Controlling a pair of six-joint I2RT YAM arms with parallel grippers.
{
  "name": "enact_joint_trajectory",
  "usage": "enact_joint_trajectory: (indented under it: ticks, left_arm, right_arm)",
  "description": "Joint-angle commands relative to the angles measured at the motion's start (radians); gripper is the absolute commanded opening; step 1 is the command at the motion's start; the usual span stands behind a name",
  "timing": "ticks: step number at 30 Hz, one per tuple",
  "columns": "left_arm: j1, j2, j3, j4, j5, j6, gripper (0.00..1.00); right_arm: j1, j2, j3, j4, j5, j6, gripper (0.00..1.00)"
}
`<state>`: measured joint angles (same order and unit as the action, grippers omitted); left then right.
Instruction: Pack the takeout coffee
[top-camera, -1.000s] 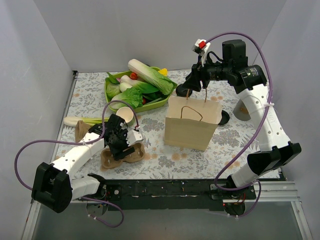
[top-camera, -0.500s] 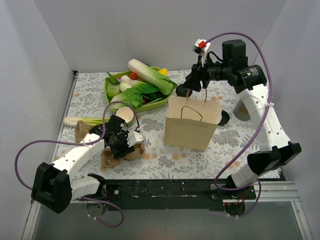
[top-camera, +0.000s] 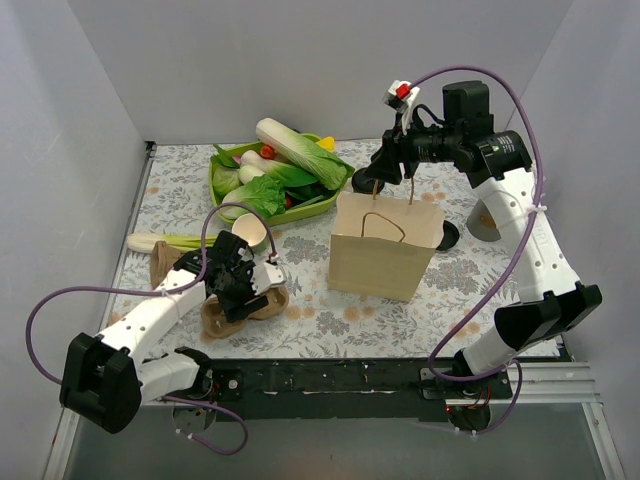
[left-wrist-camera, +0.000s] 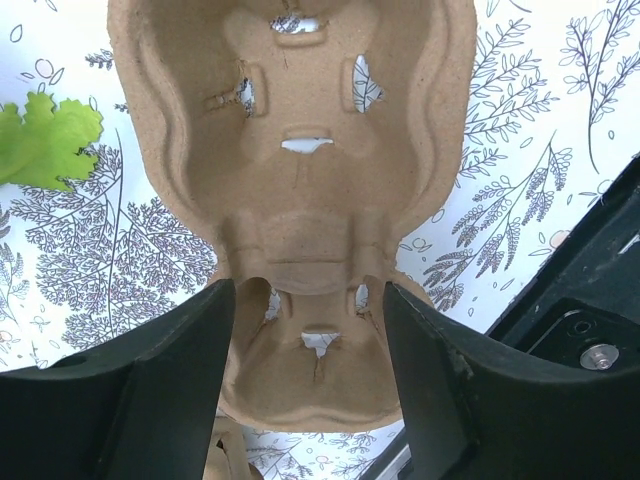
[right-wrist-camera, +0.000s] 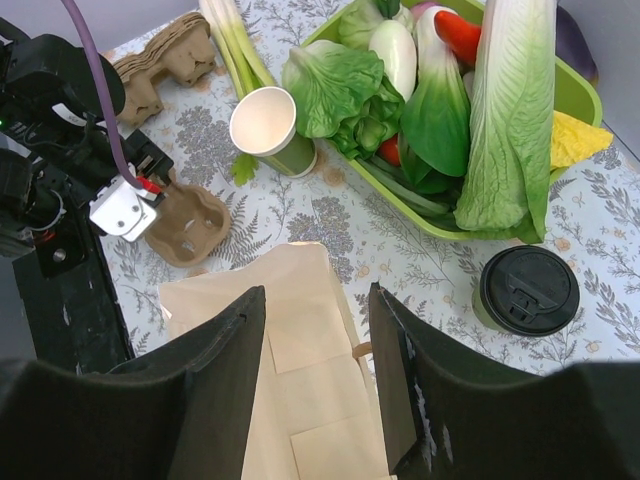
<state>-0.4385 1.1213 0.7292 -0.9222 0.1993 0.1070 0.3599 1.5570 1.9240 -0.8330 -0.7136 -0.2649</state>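
**Counter** (top-camera: 330, 325): floral cloth. All places below are reckoned from the paper bag.

**Paper bag** (top-camera: 385, 255): upright, mouth open, handles up.

**Green tray** (top-camera: 213, 178): holds vegetables, behind the bag and to its left.

**Right tool** (right-wrist-camera: 315, 300): above the bag's rear rim, partly open, holding nothing.

**Left tool** (left-wrist-camera: 305, 300): left of the bag, spread wide over the pulp carrier (left-wrist-camera: 300, 150), gripping nothing I can see. I judge that taking up the carrier is the step in hand. I would close squarely across its narrow waist and lift it level.

**Coffee** (right-wrist-camera: 528, 290): on the counter just behind the bag, not yet packed. Small green paper cup with a round black lid seated flat.

**Open cup** (right-wrist-camera: 265, 125): left of the bag, no lid, cream inside.
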Motion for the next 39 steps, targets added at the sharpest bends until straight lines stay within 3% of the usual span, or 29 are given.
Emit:
enact_joint_trajectory:
  ticks: [1,20,27,28,30,36,39]
  left_arm:
    - [0.0,-0.017,0.004,0.014,-0.003,-0.023,0.6]
    - [0.0,0.026,-0.002,0.054,-0.008,-0.078,0.4]
    - [0.0,0.008,0.035,-0.001,0.002,-0.099,0.19]
    - [0.0,0.005,0.042,-0.006,0.006,-0.13,0.1]
    - [0.0,0.0,0.076,-0.027,0.012,-0.162,0.0]
    - [0.0,-0.054,0.197,-0.127,0.11,-0.222,0.0]
    - [0.0,-0.057,0.315,-0.171,0.138,-0.262,0.0]
  right_arm:
    - [-0.003,-0.011,-0.011,0.037,-0.009,0.001,0.54]
    - [-0.004,-0.021,-0.028,0.041,0.003,-0.004,0.54]
    - [-0.003,-0.02,-0.017,0.043,0.011,-0.004,0.54]
    - [-0.004,-0.02,-0.017,0.043,0.011,-0.002,0.54]
    - [-0.006,-0.018,-0.002,0.038,0.016,0.004,0.54]
    - [-0.087,-0.005,0.073,0.046,0.039,0.061,0.54]
    - [-0.2,0.005,0.11,0.009,0.005,0.066,0.54]
